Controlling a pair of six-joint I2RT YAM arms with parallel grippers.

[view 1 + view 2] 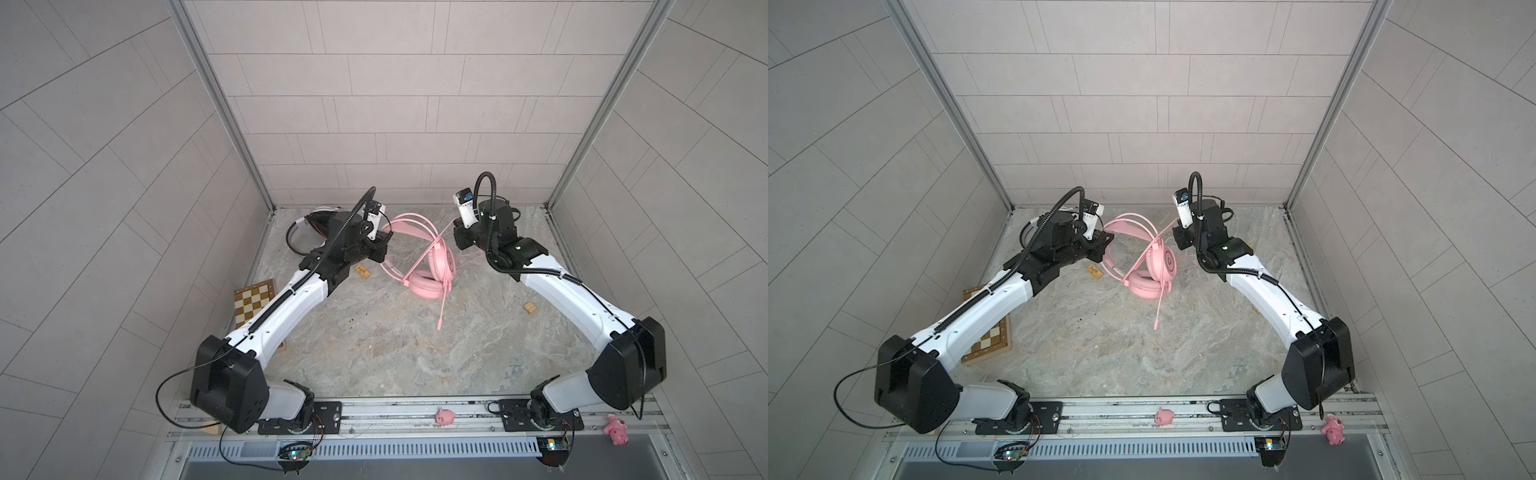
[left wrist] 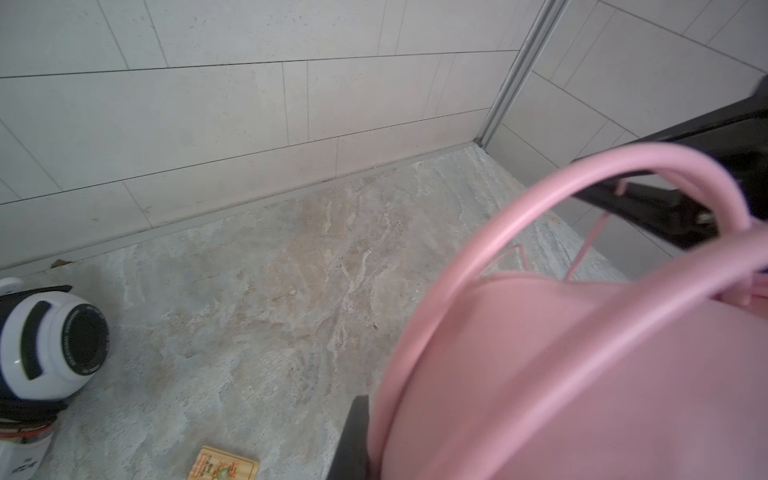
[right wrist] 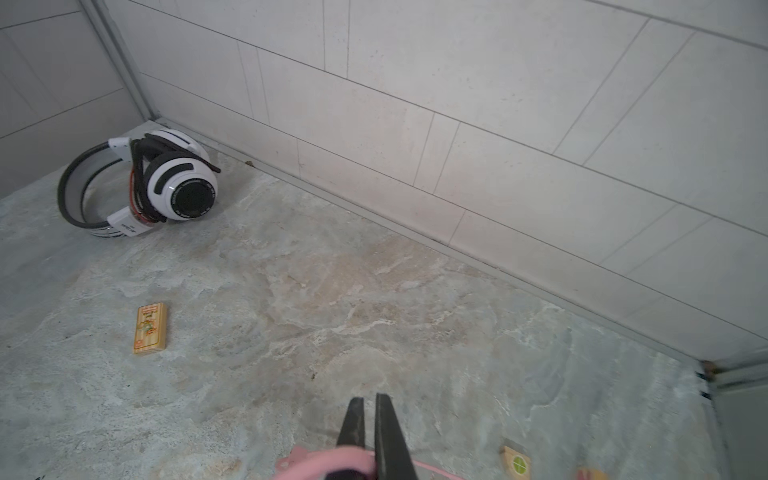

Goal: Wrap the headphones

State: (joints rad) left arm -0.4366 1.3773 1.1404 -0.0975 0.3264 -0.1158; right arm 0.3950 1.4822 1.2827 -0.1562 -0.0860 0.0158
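While left claw, right claw tight on one pink headset; one white headset

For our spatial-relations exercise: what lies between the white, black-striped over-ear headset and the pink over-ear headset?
The left end effector, gripping the pink over-ear headset, and a small printed wooden block beside it; both top views show this.

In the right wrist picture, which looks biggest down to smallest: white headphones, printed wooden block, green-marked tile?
Largest: white headphones.
Then: printed wooden block.
Smallest: green-marked tile, though it lies nearest the camera.
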